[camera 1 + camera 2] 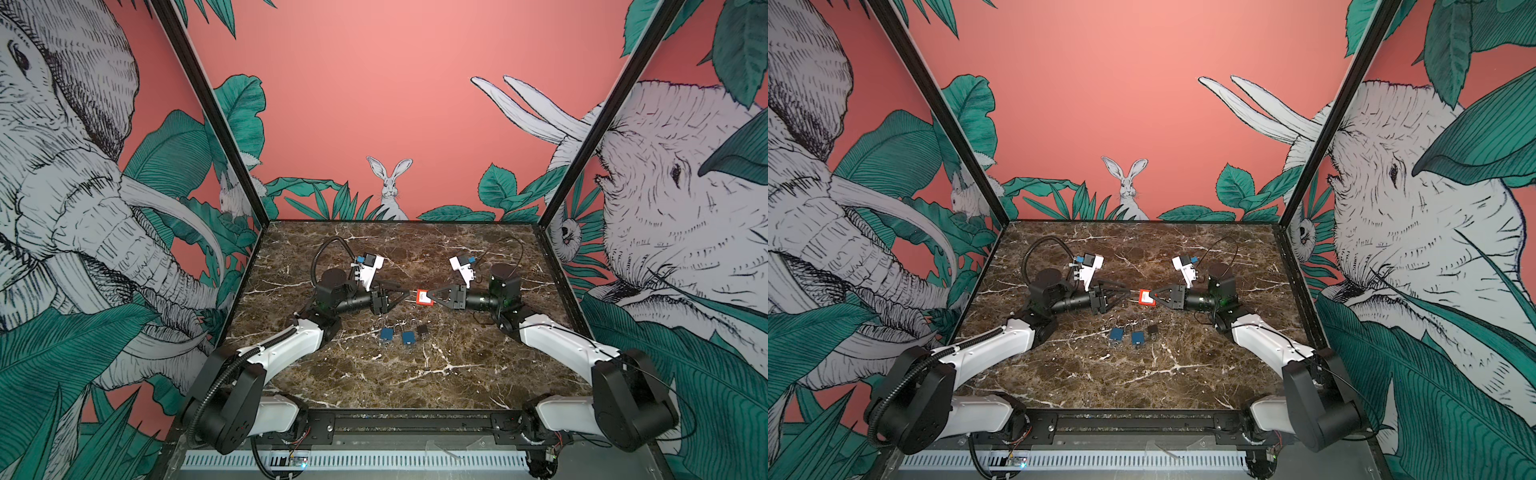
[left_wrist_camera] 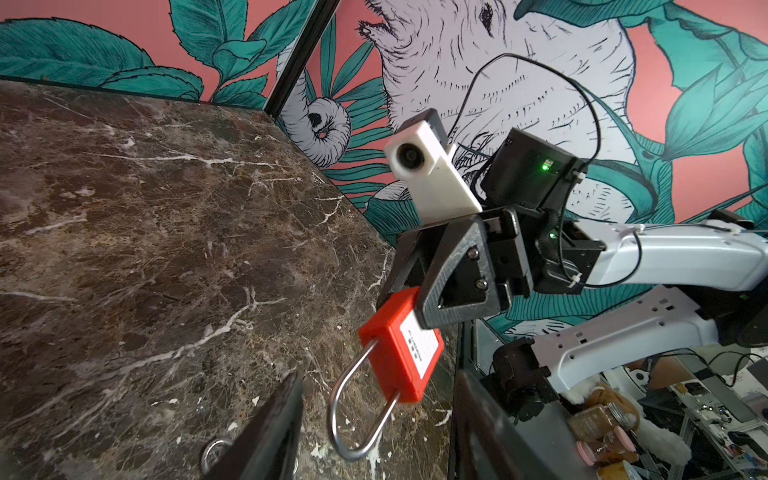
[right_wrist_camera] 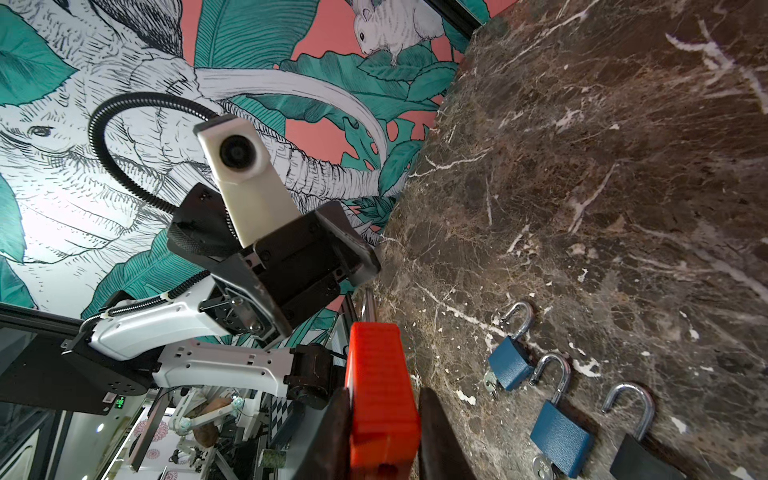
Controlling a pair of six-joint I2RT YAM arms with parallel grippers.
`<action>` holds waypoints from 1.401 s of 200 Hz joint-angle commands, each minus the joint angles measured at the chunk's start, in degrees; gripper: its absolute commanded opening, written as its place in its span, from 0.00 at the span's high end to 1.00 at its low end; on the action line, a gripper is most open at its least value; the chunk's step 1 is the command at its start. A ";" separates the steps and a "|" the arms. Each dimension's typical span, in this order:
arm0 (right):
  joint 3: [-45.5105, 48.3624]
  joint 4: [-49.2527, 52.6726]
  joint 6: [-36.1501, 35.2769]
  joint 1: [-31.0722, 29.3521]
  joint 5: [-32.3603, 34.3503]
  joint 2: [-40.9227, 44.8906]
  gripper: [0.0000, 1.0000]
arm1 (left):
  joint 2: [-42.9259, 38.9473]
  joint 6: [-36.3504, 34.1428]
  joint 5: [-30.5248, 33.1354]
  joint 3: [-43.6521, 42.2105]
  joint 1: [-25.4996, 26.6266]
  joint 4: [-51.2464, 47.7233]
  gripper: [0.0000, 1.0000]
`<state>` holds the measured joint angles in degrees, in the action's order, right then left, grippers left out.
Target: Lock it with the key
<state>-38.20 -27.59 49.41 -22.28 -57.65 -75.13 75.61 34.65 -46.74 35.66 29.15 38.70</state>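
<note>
A red padlock (image 1: 423, 297) (image 1: 1145, 296) with a white label hangs in the air above the middle of the marble table. My right gripper (image 1: 430, 296) (image 3: 382, 415) is shut on its red body (image 3: 380, 395), one finger on each flat side. The steel shackle (image 2: 353, 411) points towards my left gripper (image 1: 401, 295) (image 2: 376, 415) and looks seated in the body (image 2: 399, 353). The left gripper is open, its fingers standing on either side of the shackle without touching it. A small key (image 3: 490, 380) sticks out of a blue padlock on the table; I see no key in the red padlock.
Three more padlocks lie in a row on the table (image 1: 457, 374) in front of the grippers, all with shackles open: two blue ones (image 1: 387, 333) (image 1: 408, 338) and a black one (image 1: 422, 330). Printed walls close in the back and both sides.
</note>
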 commanded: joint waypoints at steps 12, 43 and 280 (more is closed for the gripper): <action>-0.83 -6.27 1.35 -0.30 -1.15 1.93 1.00 | 1.58 4.04 -3.86 2.59 0.60 6.32 0.47; -1.27 -6.07 0.70 -0.48 -1.15 2.12 1.00 | 3.71 5.24 -5.45 3.86 1.37 7.64 0.57; -2.81 -1.19 -6.93 -1.86 1.31 4.76 1.00 | 10.52 12.25 -10.45 7.49 4.87 13.61 0.71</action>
<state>-39.40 -27.00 43.51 -23.64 -56.34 -71.35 86.02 45.69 -55.59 41.91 33.71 48.40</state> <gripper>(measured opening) 0.233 0.312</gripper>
